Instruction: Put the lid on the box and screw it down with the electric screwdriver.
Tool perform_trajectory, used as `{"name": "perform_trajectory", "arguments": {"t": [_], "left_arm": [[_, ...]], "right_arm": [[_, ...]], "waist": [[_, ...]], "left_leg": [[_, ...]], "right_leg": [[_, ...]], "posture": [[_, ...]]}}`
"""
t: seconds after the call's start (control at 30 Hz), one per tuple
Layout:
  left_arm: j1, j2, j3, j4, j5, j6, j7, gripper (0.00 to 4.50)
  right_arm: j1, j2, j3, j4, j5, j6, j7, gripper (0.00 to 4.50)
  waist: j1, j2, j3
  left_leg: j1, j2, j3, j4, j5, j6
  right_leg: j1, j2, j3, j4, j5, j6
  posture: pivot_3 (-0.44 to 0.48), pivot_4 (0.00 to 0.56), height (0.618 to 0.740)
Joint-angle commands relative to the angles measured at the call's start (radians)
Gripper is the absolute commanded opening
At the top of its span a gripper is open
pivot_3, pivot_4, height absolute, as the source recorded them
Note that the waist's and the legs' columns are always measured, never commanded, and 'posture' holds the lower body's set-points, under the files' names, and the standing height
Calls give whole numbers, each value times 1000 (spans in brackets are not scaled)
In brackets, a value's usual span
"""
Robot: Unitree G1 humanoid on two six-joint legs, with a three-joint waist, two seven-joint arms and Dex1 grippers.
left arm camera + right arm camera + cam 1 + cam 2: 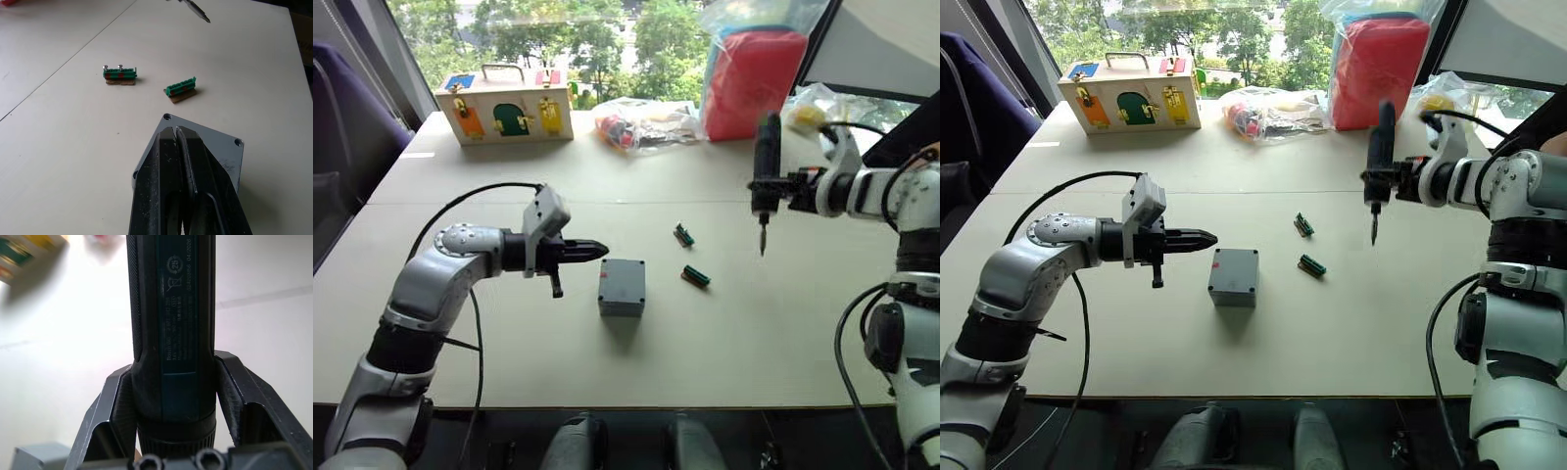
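From where I sit, my left claw's black fingers (pixel 188 186) cover the near part of the small grey square plastic box (pixel 222 149), and the black cylindrical electric screwdriver (pixel 173 328) above my right claw runs past the frame edge.

The box (pixel 622 286) beside the left gripper (pixel 595 251) is grey, the electric screwdriver (pixel 765 168) in the right gripper (pixel 171 401) black, two small pieces (pixel 120 75) beyond green-brown.

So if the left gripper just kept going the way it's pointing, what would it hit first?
Probably nothing soon. The left gripper, shut and pointing toward the robot's right, hovers over the box, so it would likely pass above it, heading roughly toward the two green pieces. Its height is hard to judge.
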Motion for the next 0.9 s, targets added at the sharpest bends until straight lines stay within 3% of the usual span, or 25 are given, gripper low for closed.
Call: {"name": "perform_trajectory", "arguments": {"t": [0.03,0.2,0.3,0.6,0.9], "left_arm": [[-41,1,-9,33,4,-28,-41,0],[-70,-20,-77,62,38,-38,-75,0],[-85,-45,-121,83,80,-55,-64,0],[-62,-54,-175,114,158,-92,-66,0],[-17,-63,-184,108,186,-80,-55,0]], "right_arm": [[144,105,-65,-347,57,-183,-12,1874],[260,366,-69,-614,184,-309,-66,1874],[330,442,19,-674,121,-411,-75,1874],[497,497,253,-714,-31,-630,-57,1874],[528,503,320,-630,-123,-755,-50,1874]], "waist": [[5,-2,-1],[-5,-1,-1],[-3,-1,0],[-6,-1,-1],[-4,-1,-1]], "left_leg": [[0,0,-2,0,0,0],[1,-2,0,5,-3,6],[1,-2,0,5,-4,7],[2,-2,0,5,-3,7],[2,-1,-1,5,-3,6]], "right_leg": [[2,1,-1,0,0,0],[5,-1,0,0,2,4],[4,0,1,1,3,5],[5,2,1,0,2,4],[5,3,1,0,2,4]], "posture": [[0,150,740],[0,150,740],[0,150,740],[0,150,740],[0,150,740]]}}
